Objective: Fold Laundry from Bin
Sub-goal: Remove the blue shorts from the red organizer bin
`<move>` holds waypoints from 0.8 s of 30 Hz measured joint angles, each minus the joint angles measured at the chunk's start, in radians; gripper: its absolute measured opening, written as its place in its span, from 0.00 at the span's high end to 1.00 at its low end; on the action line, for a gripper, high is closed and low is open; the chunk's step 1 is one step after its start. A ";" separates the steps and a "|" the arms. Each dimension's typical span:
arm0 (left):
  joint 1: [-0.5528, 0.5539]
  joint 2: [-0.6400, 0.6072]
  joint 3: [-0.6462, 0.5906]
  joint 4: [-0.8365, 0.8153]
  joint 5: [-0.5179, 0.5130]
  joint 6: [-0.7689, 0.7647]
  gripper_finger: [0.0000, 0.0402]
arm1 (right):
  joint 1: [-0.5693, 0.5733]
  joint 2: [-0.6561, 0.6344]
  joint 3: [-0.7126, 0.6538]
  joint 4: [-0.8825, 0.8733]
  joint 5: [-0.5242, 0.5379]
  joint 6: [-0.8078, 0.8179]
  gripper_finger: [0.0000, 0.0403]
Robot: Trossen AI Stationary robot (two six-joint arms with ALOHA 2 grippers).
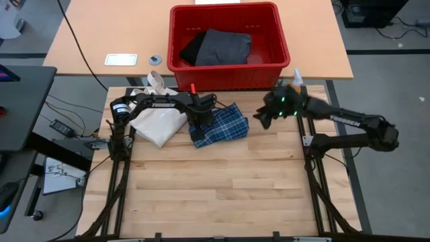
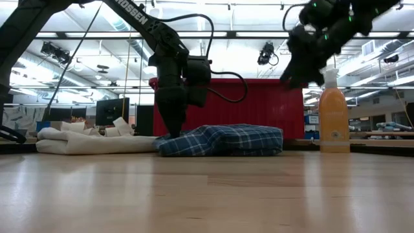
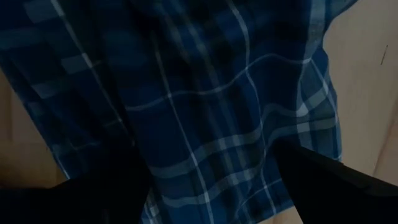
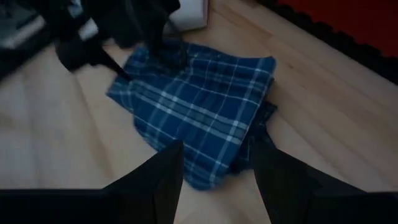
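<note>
Cream cloth of a tote [image 1: 158, 124] lies at the left of the wooden counter [image 1: 215, 188], its handles toward the bin; in the low view it shows as a pale flat heap [image 2: 90, 144]. Just right of it, touching its edge, lies the folded plaid shirt [image 1: 219, 128], a low blue-and-white bundle [image 2: 223, 140] flat on the counter.

The left arm reaches across the tote, and the left end effector [image 1: 200, 115] points down at the shirt's left end [image 2: 169, 129]. Its wrist view is filled with plaid [image 3: 211, 106], with the two dark fingers [image 3: 323, 180] standing wide apart on either side of the cloth and clamped on nothing.

Beyond the shirt, on the next counter, stands the red bin [image 1: 228, 67], holding a dark grey piece [image 1: 225, 47] and a black piece [image 1: 191, 48] beside it. In the low view its red wall [image 2: 259, 103] rises behind the shirt.

Right of the shirt and apart from it, the right end effector [image 1: 267, 115] hangs in the air above the counter [image 2: 299, 61]; its fingers [image 4: 155, 180] stand partly apart with nothing between them, and past them the wrist view shows the shirt [image 4: 199, 106] lying below. An orange spray bottle [image 2: 334, 116] stands at the counter's far right, near the bin's corner [image 1: 296, 77]
</note>
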 joint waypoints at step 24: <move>0.007 -0.063 0.049 -0.154 -0.016 -0.007 0.17 | 0.274 0.209 -0.268 0.608 -0.021 -0.004 0.52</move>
